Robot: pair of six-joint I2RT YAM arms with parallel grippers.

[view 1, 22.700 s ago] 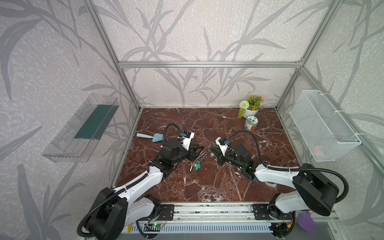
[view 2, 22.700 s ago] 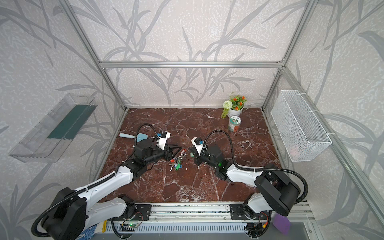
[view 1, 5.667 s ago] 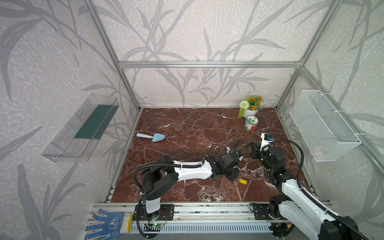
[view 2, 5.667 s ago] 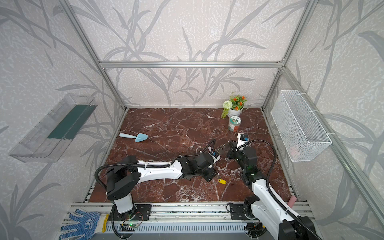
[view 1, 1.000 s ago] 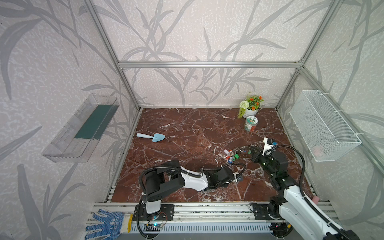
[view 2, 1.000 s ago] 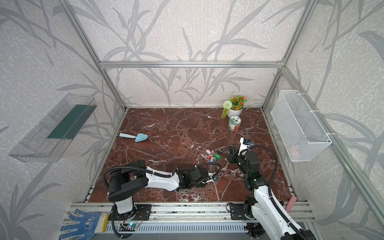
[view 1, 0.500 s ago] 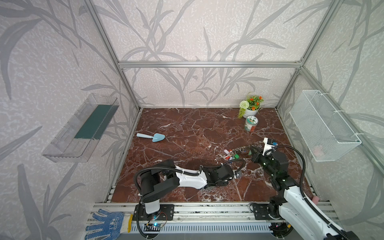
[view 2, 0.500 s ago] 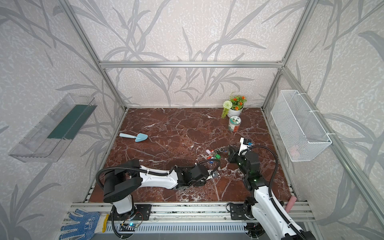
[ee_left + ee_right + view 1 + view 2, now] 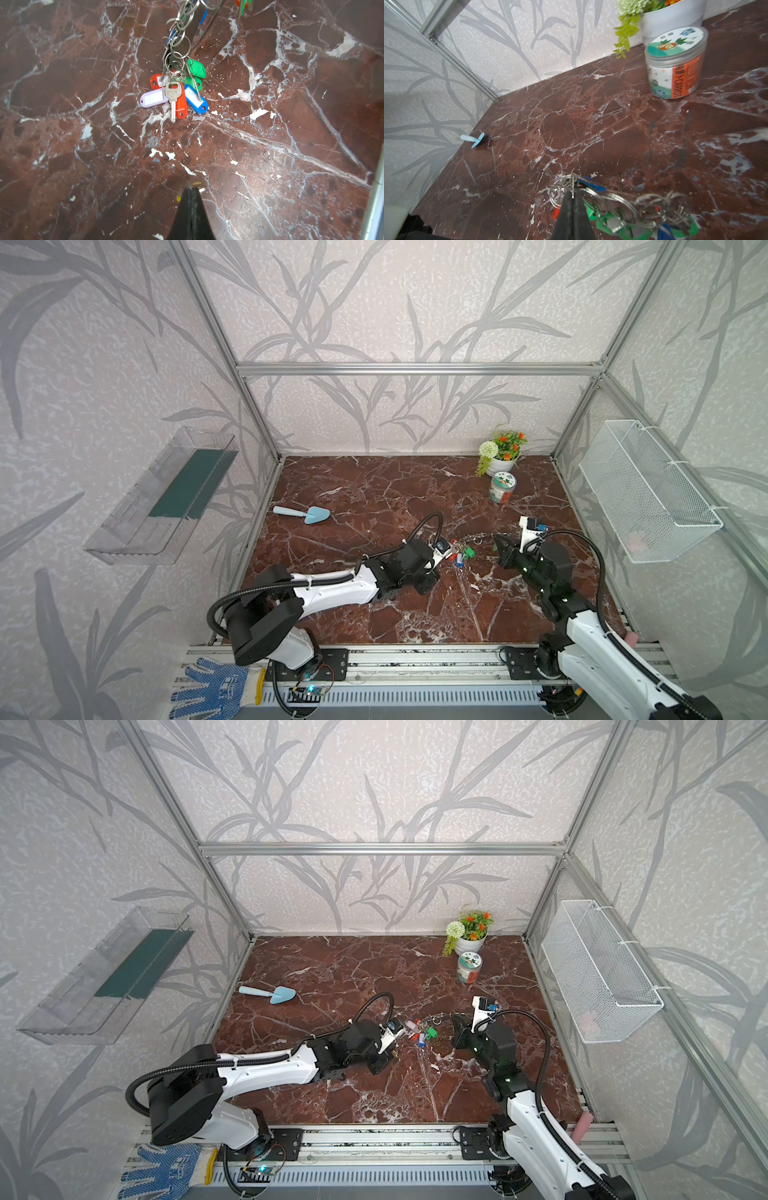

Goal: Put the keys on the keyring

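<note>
**Yellow-tagged keys pinched beside the loaded keyring**

A clear shelf (image 9: 166,497) hangs on the left wall, and a blue-dotted glove (image 9: 212,689) lies by the rail at the near left. A blue trowel (image 9: 305,514) rests on the marble table (image 9: 374,489) close to its left edge. The left arm stretches low across the table to the middle. There the left gripper (image 9: 190,190) has its fingers pressed together on the keys (image 9: 197,183) — only slivers of yellow show at the tips, and the metal is hidden by the fingers. Just ahead of that gripper a bunch of tags (image 9: 180,104), red, green, blue and lilac, lies on the marble with a silver key (image 9: 172,101) on top. Small split rings string the tags to the keyring (image 9: 478,536). Its thin hoop runs rightward from the tags to the right gripper (image 9: 572,196), which is clamped tight on the wire among the rings. In both top views the two grippers sit near each other at mid-table, with the tags between them. Behind the right arm stands a jar (image 9: 502,487) with an orange label. A potted plant (image 9: 500,452) fills the back right corner, and a white wire basket (image 9: 648,497) hangs on the right wall.
</note>
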